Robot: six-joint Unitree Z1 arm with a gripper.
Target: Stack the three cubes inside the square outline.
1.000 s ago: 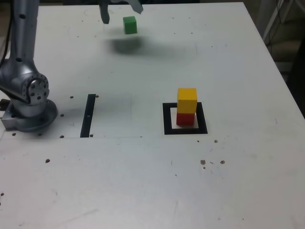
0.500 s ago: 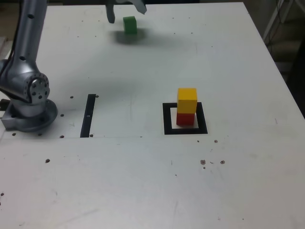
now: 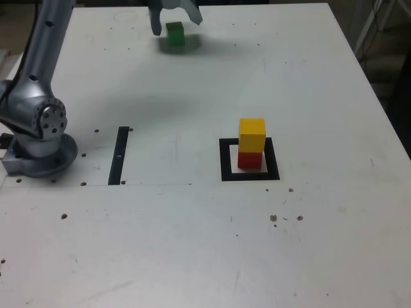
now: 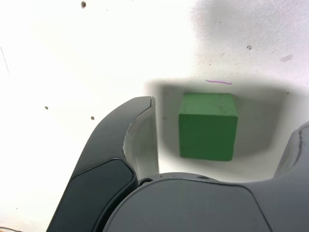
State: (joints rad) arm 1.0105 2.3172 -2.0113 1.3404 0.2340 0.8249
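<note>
Gripper [image 4: 219,130] wide around green cube [image 4: 208,126]

You get even, fairly bright overhead light on the white table [image 3: 308,96] in the exterior view, with mild grain and soft edges throughout. A diffuse grey shadow spreads just beside the green cube [image 3: 174,33], and a fainter patch lies nearer the arm's base [image 3: 40,151]. In the wrist view the tabletop blows out to near white away from the cube [image 4: 208,126], while a dark, blurred shadow rings it.
</note>
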